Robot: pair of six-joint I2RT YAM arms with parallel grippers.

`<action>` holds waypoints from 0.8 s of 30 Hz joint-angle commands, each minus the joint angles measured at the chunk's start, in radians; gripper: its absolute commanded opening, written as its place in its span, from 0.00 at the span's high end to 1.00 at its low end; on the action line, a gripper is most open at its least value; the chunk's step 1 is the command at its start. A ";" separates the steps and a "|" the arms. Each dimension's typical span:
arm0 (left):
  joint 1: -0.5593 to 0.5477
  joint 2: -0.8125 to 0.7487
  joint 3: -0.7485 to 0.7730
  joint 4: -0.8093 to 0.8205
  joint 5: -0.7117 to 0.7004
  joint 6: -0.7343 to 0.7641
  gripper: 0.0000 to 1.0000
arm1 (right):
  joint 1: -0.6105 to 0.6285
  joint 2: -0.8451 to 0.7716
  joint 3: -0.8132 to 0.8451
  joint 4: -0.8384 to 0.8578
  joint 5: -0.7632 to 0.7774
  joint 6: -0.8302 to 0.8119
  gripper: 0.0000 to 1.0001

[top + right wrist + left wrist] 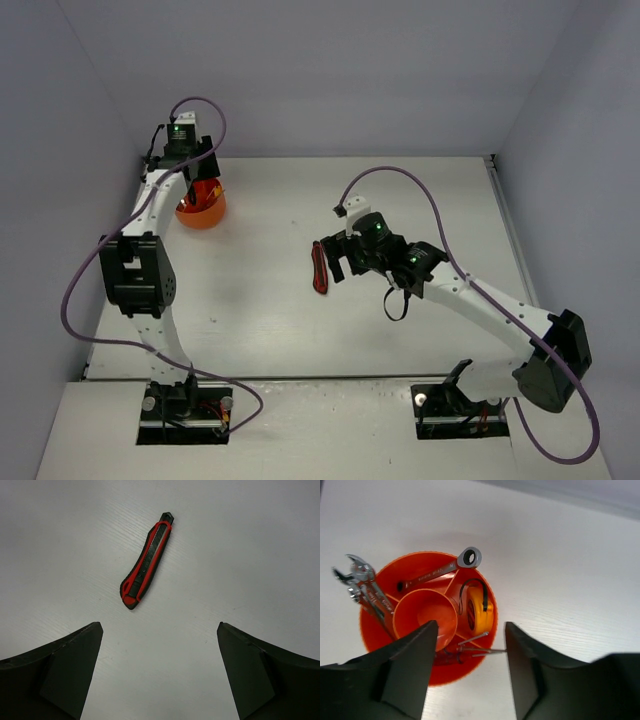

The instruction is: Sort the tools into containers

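1 tub [410, 562] holds 1 tape measure [481, 611] at 3 o'clock, 1 wrench [440, 571] at 12 and a wrench cluster [367, 592] at 9, too tangled to count. 1 red-black tool [146, 562] lies on the table. The left gripper [470, 627] and right gripper [159, 625] are both released.

My overhead camera sat high behind both arm bases and looked down on the whole table [270, 250] from far off. The left wrist camera pointed steeply down past the left gripper [470, 625], close above the orange tub [385, 575]. The overhead view also caught that tub [200, 212], at the table's far left. The right wrist camera faced down past the right gripper [159, 625] at the tabletop. It shared the red-black tool [147, 560] near mid-table with the overhead view [320, 268].
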 commanded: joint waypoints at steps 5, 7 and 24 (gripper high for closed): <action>-0.045 -0.362 -0.028 -0.034 0.030 -0.003 0.36 | -0.006 0.201 0.113 -0.003 0.025 0.232 0.09; -0.061 -0.420 -0.093 -0.061 0.028 -0.009 0.34 | -0.004 0.267 0.131 -0.008 0.017 0.270 0.09; -0.242 -0.816 -0.570 -0.189 0.063 -0.155 0.33 | -0.004 0.690 0.367 -0.020 0.086 0.302 0.20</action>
